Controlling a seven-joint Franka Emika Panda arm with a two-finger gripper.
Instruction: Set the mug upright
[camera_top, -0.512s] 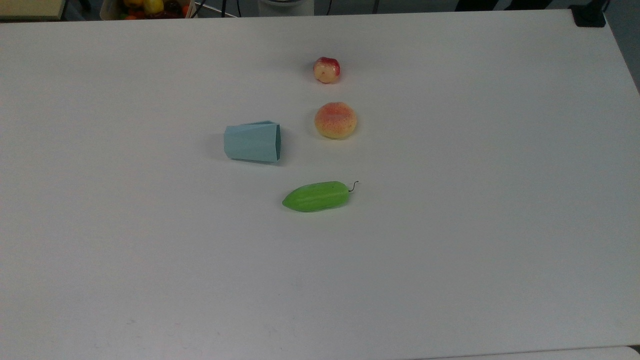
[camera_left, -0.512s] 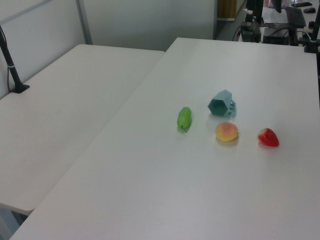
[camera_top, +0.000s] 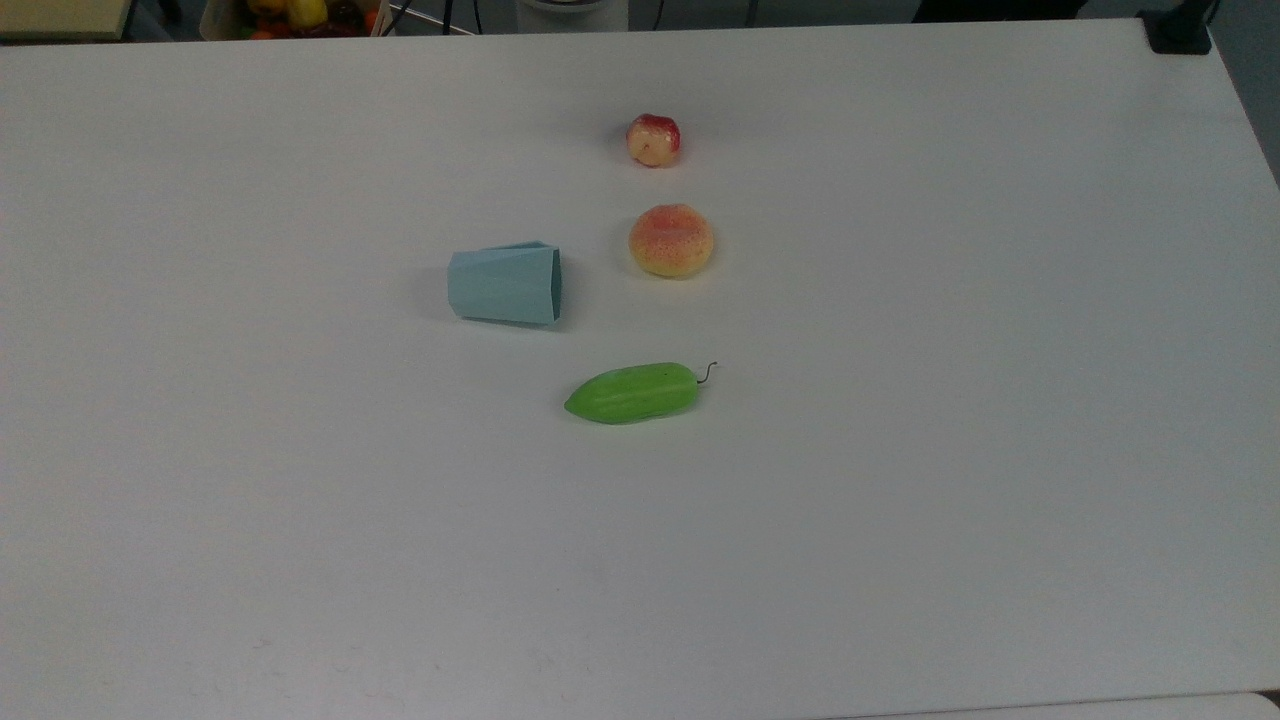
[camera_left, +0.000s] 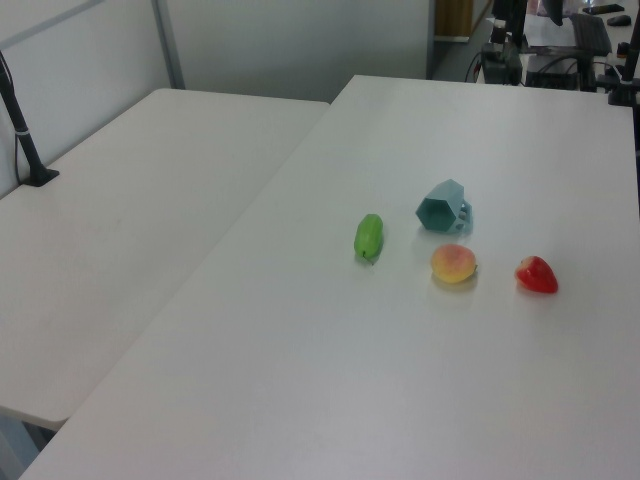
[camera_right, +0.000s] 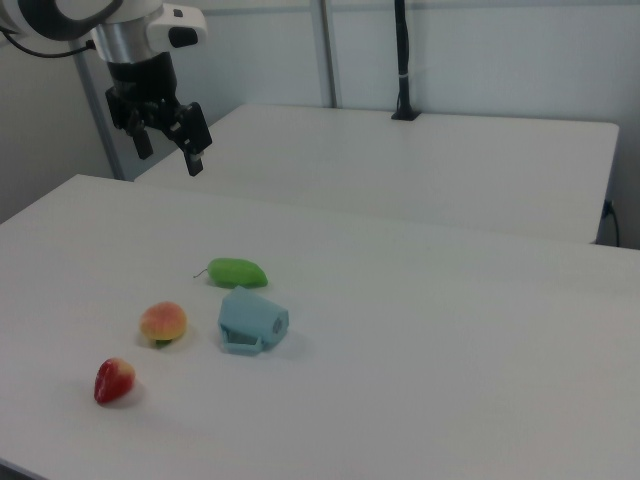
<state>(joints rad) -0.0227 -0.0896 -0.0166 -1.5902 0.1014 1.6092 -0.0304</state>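
Four things lie on the white worktop (camera_top: 950, 420), all near its middle and none touching another. The mug (camera_top: 505, 284), pale blue-teal and faceted, lies on its side; in the top view its wide hexagonal rim faces the top view's right, toward the peach (camera_top: 671, 240), and its narrower base points to the top view's left edge. In the left view the mug (camera_left: 443, 206) shows its open hexagonal mouth to the camera, and in the right view the mug (camera_right: 251, 320) shows a handle low on its side, against the worktop. A strawberry (camera_top: 653, 139) sits beyond the peach, nearer the far edge in the top view. A green cucumber-like vegetable (camera_top: 633, 392) with a thin curled stem lies nearer the front edge, just past the mug's rim side.

In the right view the end effector (camera_right: 168, 150) hangs high over the far left corner of the worktop, well apart from the mug and the fruit, its two dark fingers (camera_right: 196, 138) spread and gripping nothing.

A second white table (camera_left: 130, 220) stands beside the worktop, with a black post (camera_left: 24, 130) at its edge.
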